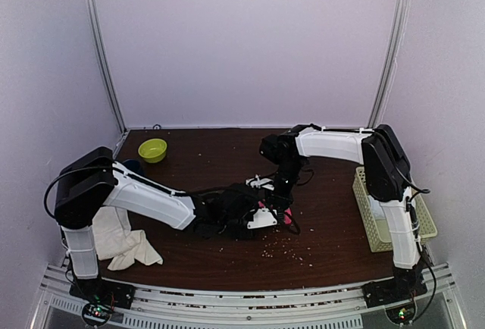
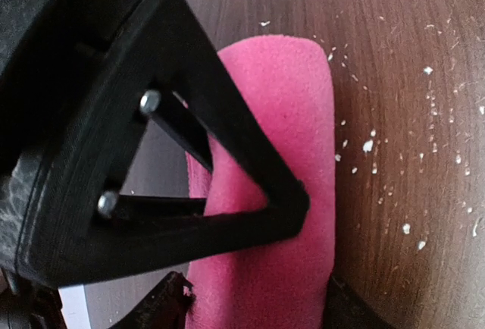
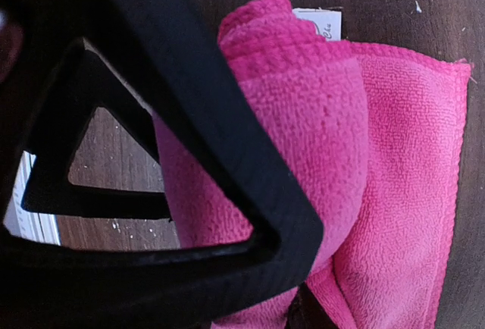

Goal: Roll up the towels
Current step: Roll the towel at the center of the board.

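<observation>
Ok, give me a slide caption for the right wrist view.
Partly rolled pink towel on the dark table, black finger across it.

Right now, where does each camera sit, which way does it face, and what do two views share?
Top external: above and behind the robot, facing down over the table; the left arm and right arm show.
Left wrist: on the left arm, facing down at the pink towel; left claw shows.
Right wrist: on the right arm, facing down too; right claw shows.
Shared: both wrist views show the pink towel.
</observation>
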{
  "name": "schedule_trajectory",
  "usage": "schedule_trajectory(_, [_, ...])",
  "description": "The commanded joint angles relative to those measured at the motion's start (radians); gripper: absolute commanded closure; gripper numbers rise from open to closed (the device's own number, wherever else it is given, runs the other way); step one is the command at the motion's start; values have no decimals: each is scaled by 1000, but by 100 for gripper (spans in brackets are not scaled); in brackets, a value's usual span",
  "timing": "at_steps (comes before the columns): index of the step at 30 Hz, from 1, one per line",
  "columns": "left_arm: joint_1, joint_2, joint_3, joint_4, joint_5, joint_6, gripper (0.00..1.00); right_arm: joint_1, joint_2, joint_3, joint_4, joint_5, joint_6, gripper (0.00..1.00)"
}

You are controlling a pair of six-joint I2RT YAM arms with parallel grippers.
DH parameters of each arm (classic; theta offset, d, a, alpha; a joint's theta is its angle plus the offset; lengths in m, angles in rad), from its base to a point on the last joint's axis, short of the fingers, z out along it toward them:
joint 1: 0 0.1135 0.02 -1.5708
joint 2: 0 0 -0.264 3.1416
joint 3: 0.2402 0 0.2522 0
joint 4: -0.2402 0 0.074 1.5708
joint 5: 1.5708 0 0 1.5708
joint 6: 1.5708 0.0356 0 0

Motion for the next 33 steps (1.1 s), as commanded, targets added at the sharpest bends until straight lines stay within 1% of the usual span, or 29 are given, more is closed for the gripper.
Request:
schedule_trajectory(1, [6, -17, -23, 100, -81, 49, 38, 11, 69, -43, -65, 14, 8, 72])
schedule_trajectory(6, [10, 30, 20, 9, -21, 35, 49, 6, 72, -40, -68, -7, 3, 71])
schedule_trajectory(8, [15, 62, 47, -41, 6, 13, 55, 0, 66, -39, -70, -16, 0, 69])
schedule_trajectory(10, [17, 84, 75, -91, 30, -8, 63, -10, 49, -38, -79, -36, -17, 64])
schedule_trajectory(12, [21, 96, 93, -130, 64, -27, 69, -28, 4, -28, -106, -76, -57, 57])
schedule_trajectory(14, [25, 100, 120, -189, 105, -49, 73, -54, -45, -4, -146, -117, -112, 50])
schedule_trajectory(16, [25, 101, 152, -256, 157, -70, 76, -79, -92, 33, -174, -134, -115, 47])
schedule_trajectory(20, [33, 119, 208, -394, 282, -116, 78, -142, -184, 104, -145, -122, -6, 44])
schedule_trajectory(23, [63, 167, 292, -517, 441, -188, 77, -197, -274, 134, -130, -127, 58, 45])
schedule_trajectory(26, [108, 219, 360, -599, 632, -247, 77, -233, -378, 155, -173, -203, 32, 49])
schedule_trajectory(29, [152, 270, 421, -642, 774, -303, 76, -236, -485, 165, -161, -204, 59, 57])
schedule_trajectory(31, [184, 290, 446, -648, 858, -341, 76, -237, -566, 87, -70, -195, 137, 59])
schedule_trajectory(32, [199, 304, 460, -652, 902, -356, 75, -236, -616, 29, 13, -185, 201, 59])
schedule_trajectory(33, [217, 323, 479, -670, 943, -372, 75, -236, -675, -30, 73, -190, 226, 58])
